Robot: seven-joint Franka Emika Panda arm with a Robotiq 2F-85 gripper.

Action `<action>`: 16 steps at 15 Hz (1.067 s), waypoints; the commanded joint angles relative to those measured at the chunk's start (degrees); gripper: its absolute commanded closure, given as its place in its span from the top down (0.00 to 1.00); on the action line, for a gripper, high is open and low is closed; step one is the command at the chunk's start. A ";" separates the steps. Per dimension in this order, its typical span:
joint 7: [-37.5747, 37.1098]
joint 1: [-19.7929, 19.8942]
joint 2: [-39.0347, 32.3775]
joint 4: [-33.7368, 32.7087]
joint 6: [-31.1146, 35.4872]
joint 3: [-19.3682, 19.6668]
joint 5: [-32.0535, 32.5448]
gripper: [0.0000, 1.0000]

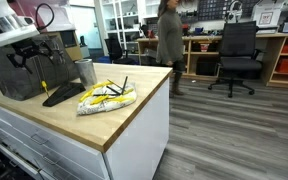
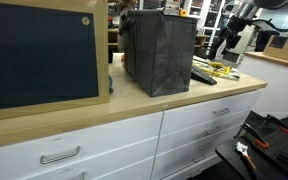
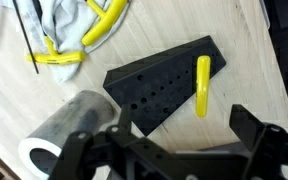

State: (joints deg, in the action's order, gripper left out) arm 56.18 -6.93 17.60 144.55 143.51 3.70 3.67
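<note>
1. You had bright, even overhead light in an exterior view: the worktop [image 1: 119,120] was lit evenly and the grey floor [image 1: 234,130] carried a soft sheen.
2. Shadows there were faint and soft-edged.
3. In an exterior view the black box [image 2: 159,55] faced you in shade, its front nearly without detail, while the room behind it was much brighter.
4. In the wrist view the fingers [image 3: 262,140] were dark and out of focus, and the grey cup [image 3: 69,130] beside them was blurred too.
5. All three pictures were small and soft, and you lost fine detail.
</note>
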 commanded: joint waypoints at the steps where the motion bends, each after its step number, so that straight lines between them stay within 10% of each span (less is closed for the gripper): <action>1: -0.95 0.65 2.53 -2.43 -5.79 0.19 -0.55 1.00; 16: -41.10 6.95 8.69 -16.23 -28.13 -1.81 3.92 1.00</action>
State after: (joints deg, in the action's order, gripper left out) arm 20.80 -1.26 25.01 131.57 119.99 3.03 6.28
